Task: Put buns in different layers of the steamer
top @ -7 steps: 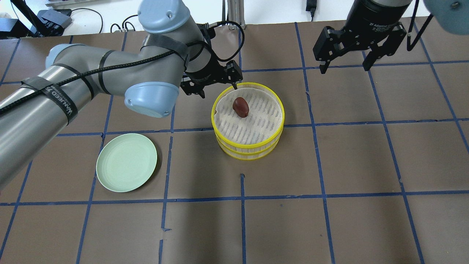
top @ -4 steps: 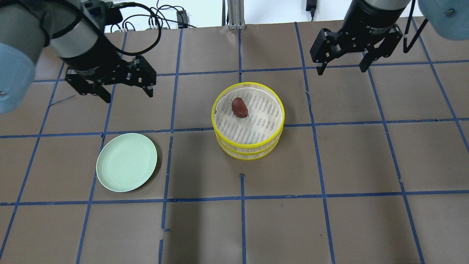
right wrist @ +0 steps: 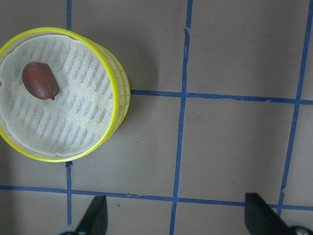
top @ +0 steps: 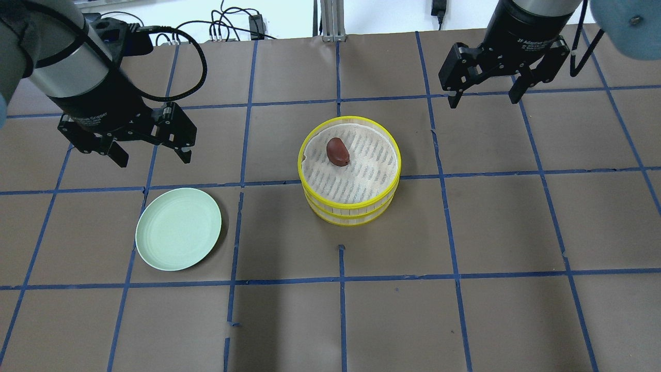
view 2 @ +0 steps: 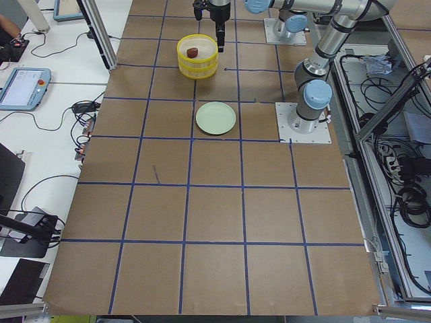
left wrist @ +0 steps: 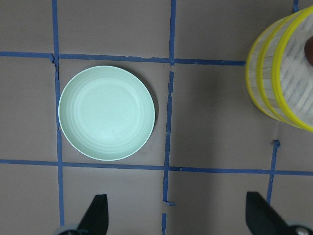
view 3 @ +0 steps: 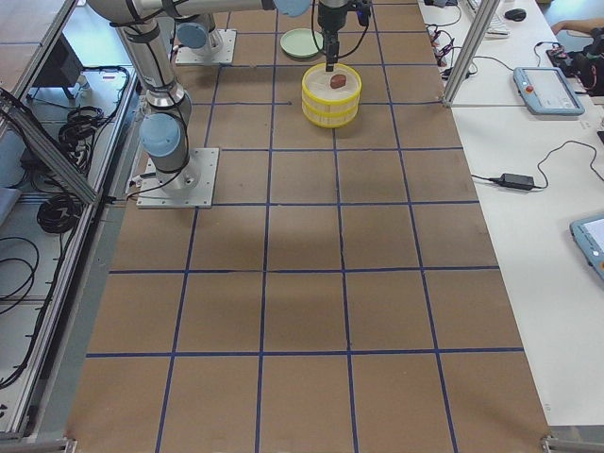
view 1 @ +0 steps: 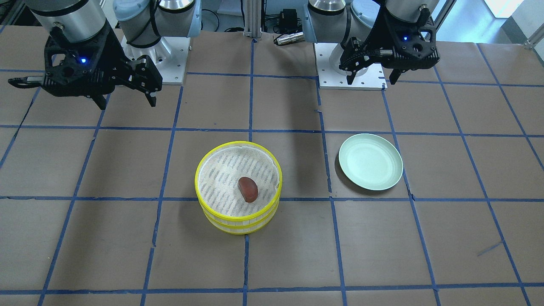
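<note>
Both arms up off the table (top: 465, 320), neither touching anything. Left gripper (top: 154, 160): fingers spread wide, released, nothing between them; it hangs over bare brown paper near the pale green plate (top: 178, 236), well apart from the steamer. Right gripper (top: 484, 103): likewise wide open and carrying nothing, high over the far right of the table, also well apart from the steamer. The two steamer layers sit mid-table, stacked squarely, top tray (top: 349, 119) on bottom tray (top: 351, 218), yellow rims lined up. The dark reddish-brown bun (top: 337, 151) lies on its side on the whitish liner of the top tray, off centre, toward the robot's left and the far edge, nearer the middle than the rim. What the bottom tray holds is hidden by the tray above. The plate lies flat on the table on the robot's left, clear of the stack by roughly a grid square, touching nothing.
</note>
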Motion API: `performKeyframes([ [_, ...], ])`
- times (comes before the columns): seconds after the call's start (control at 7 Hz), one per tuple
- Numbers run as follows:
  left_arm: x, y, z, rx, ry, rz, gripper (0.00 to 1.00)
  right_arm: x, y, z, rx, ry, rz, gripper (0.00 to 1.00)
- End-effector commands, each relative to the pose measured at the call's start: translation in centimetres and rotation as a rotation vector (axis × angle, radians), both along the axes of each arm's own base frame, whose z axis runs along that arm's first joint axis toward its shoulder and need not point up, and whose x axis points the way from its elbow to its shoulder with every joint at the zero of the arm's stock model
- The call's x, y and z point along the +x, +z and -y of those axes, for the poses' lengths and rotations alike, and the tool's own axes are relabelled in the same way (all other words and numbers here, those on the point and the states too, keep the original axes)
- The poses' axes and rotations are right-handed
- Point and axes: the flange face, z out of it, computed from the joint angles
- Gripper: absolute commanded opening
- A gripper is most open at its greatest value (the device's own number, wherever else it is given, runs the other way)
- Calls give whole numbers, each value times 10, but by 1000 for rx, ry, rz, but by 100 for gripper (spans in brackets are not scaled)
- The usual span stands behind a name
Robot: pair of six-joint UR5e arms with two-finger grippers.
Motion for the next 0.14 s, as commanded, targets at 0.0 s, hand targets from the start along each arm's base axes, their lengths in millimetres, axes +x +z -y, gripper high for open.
performKeyframes([
  [0.0, 0, -5, -2, 11, -20, -6, 100, 0, 1, -1, 2, 2, -1, 100],
])
